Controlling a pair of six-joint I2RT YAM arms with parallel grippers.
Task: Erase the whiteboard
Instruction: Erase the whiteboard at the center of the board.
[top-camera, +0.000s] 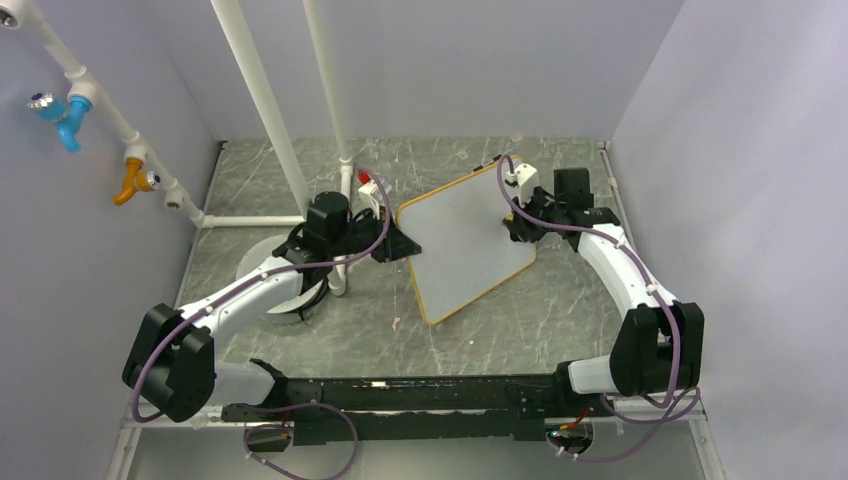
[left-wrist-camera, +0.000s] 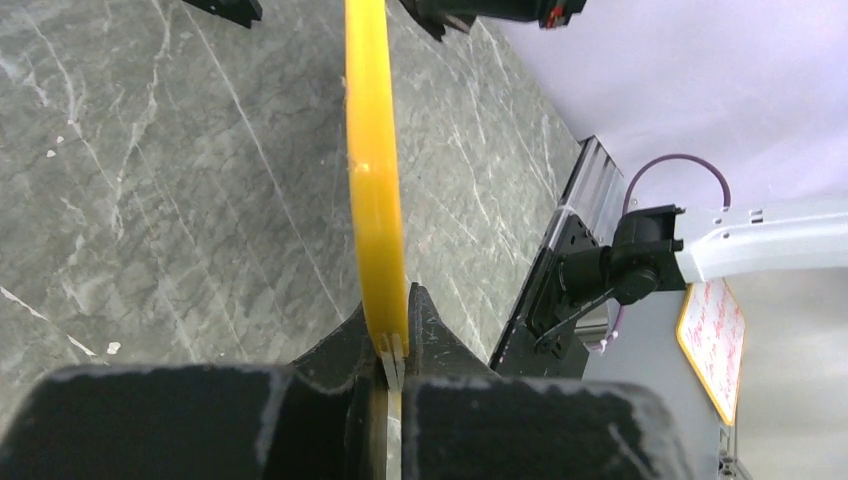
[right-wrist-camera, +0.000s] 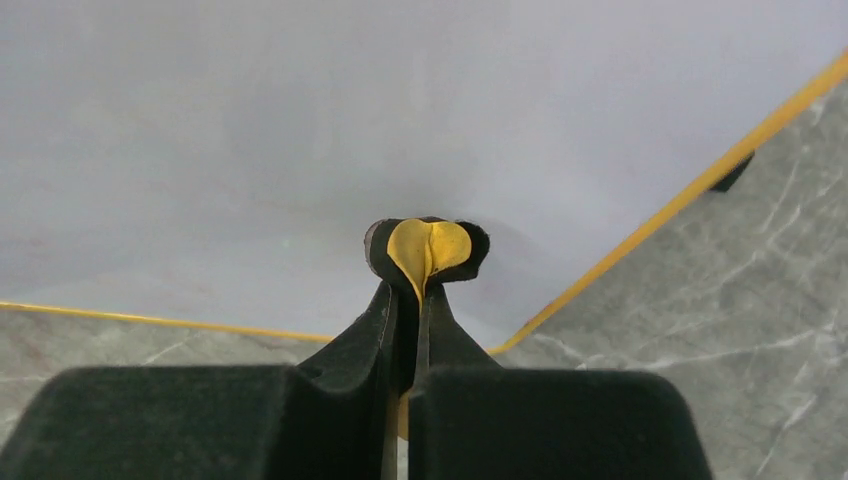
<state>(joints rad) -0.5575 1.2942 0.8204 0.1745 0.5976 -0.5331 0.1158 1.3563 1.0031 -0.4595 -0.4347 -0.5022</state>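
Observation:
The whiteboard (top-camera: 465, 250), white with a thin orange-yellow frame, is held up tilted over the middle of the marble table. Its face shows no writing in the top view or the right wrist view. My left gripper (top-camera: 405, 243) is shut on the board's left edge; in the left wrist view the yellow frame (left-wrist-camera: 375, 180) runs up from between the jaws of the left gripper (left-wrist-camera: 398, 305). My right gripper (top-camera: 515, 225) sits over the board's right side, shut on a small yellow eraser pad with a black rim (right-wrist-camera: 428, 250). The right gripper (right-wrist-camera: 420, 295) holds the pad against the whiteboard (right-wrist-camera: 300, 120) near a corner.
Two white pipes (top-camera: 265, 100) rise at the back left. A round white disc (top-camera: 285, 290) lies under my left arm. A small red and white object (top-camera: 368, 183) stands behind the board. Past the table edge, another framed board with red writing (left-wrist-camera: 715, 345) shows.

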